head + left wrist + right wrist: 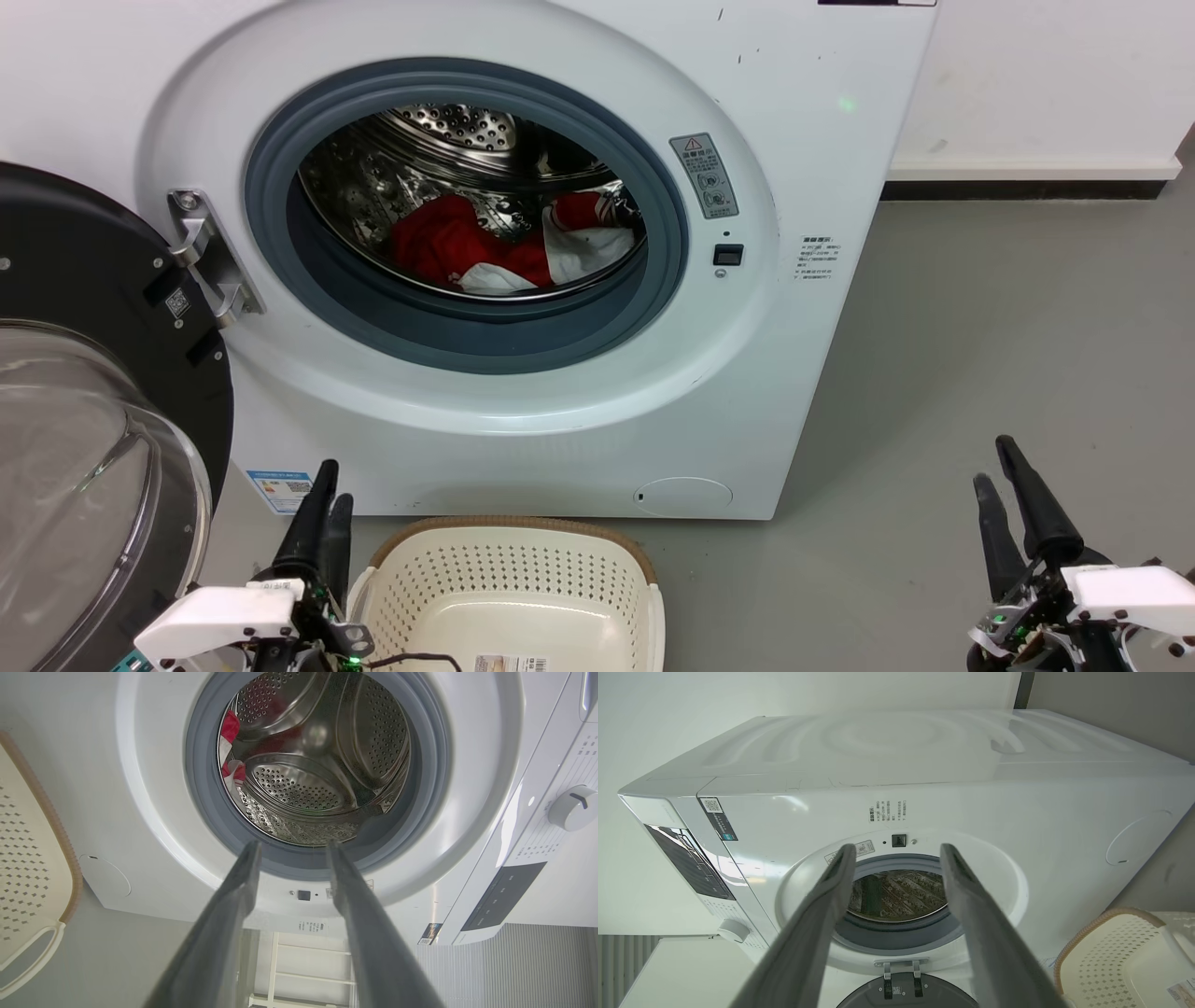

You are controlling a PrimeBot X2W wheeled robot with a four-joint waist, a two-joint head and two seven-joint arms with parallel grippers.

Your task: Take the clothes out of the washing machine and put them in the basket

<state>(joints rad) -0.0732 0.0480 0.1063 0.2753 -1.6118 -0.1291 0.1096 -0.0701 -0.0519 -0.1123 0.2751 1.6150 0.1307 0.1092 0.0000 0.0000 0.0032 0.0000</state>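
The clothes (467, 247), red with white patches, lie bunched at the bottom of the steel drum of the washing machine (803, 149); a red and white edge of the clothes (230, 728) also peeks out in the left wrist view. The cream basket (509, 560) stands on the floor in front of the machine with nothing but its label inside. My left gripper (333, 483) is open, low beside the basket's left rim. My right gripper (991, 459) hangs open over the floor to the machine's right. Both grippers (293, 847) (898, 849) point towards the porthole and hold nothing.
The black-framed glass door (84, 411) stands swung wide open at the left, close to my left arm. Grey floor (1008, 355) stretches to the right of the machine, up to a white wall with a dark skirting. The basket (1120, 952) shows at the lower right of the right wrist view.
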